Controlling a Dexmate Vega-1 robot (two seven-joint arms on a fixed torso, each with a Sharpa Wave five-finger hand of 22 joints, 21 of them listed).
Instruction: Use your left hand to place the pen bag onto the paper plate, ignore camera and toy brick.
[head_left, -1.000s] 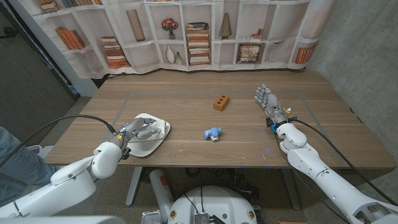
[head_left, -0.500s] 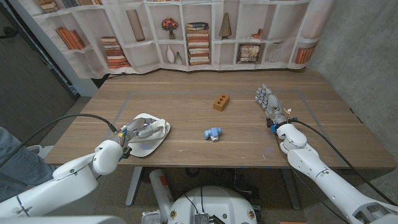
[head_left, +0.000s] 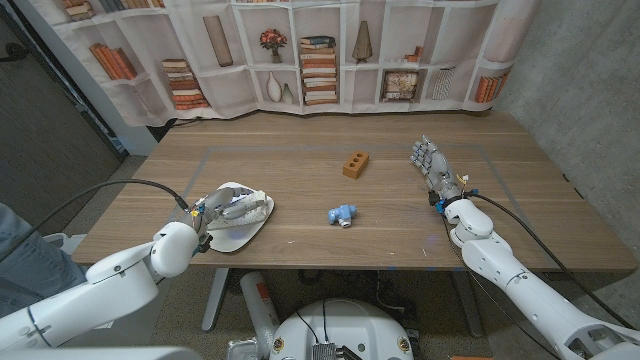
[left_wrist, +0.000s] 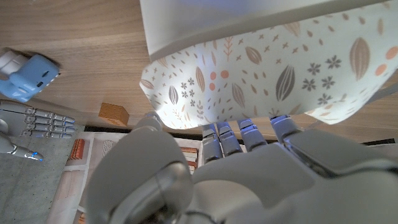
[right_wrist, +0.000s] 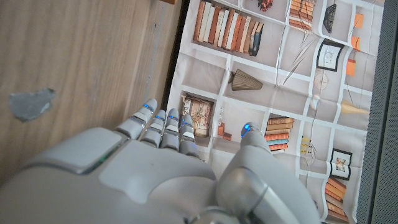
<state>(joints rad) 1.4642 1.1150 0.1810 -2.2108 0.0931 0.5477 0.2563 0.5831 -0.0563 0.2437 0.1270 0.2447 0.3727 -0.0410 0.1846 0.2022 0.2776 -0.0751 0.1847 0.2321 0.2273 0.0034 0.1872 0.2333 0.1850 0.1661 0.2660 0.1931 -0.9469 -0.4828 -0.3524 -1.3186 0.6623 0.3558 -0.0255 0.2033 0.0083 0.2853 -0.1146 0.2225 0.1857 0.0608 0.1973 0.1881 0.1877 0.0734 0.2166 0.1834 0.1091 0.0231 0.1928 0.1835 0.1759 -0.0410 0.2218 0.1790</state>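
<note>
Placement stage: left hand (head_left: 222, 212) grasping pen bag (left_wrist: 261, 68) over paper plate (head_left: 232, 237), table's 8 o'clock. Next: release. Right hand (head_left: 430, 163) open, idle.

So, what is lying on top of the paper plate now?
The patterned pen bag lies on the paper plate, with the left hand touching it. Whatever lies beneath the bag is covered.

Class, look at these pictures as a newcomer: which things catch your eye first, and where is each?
First, the left hand at the table's near left, holding the leaf-patterned pen bag over the paper plate. Next, mid-table, the orange toy brick, with the small blue camera nearer the robot. At the right, the right hand has its fingers spread, holding nothing.
</note>
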